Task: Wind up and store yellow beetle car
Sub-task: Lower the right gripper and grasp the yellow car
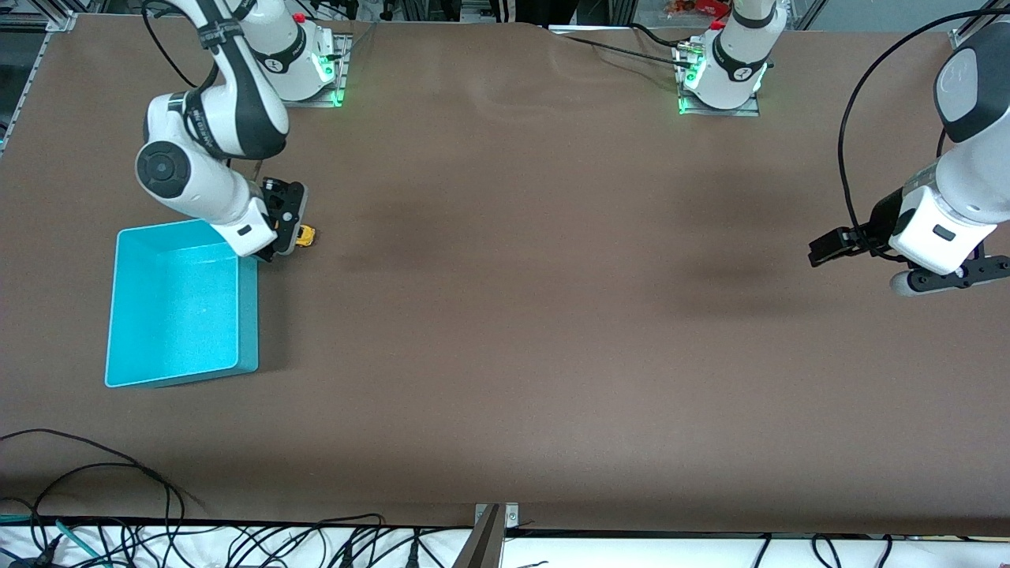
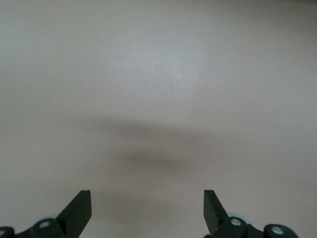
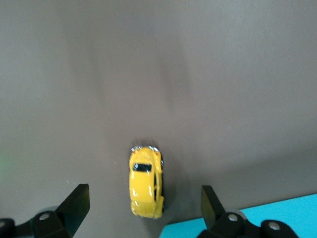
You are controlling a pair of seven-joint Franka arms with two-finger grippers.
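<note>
The yellow beetle car [image 1: 305, 235] [image 3: 145, 182] stands on the brown table beside the turquoise bin's [image 1: 130, 304] corner that lies toward the robot bases. My right gripper [image 1: 288, 237] [image 3: 145, 203] hangs well above the car, open, its two fingers wide apart on either side and clear of the car's body. In the front view the right hand covers most of the car. My left gripper [image 1: 915, 272] [image 2: 147, 208] waits open over bare table at the left arm's end, with nothing between its fingers.
The turquoise bin [image 3: 257, 218] is an open box at the right arm's end of the table, its rim showing close to one right finger. Cables lie along the table's edge nearest the front camera.
</note>
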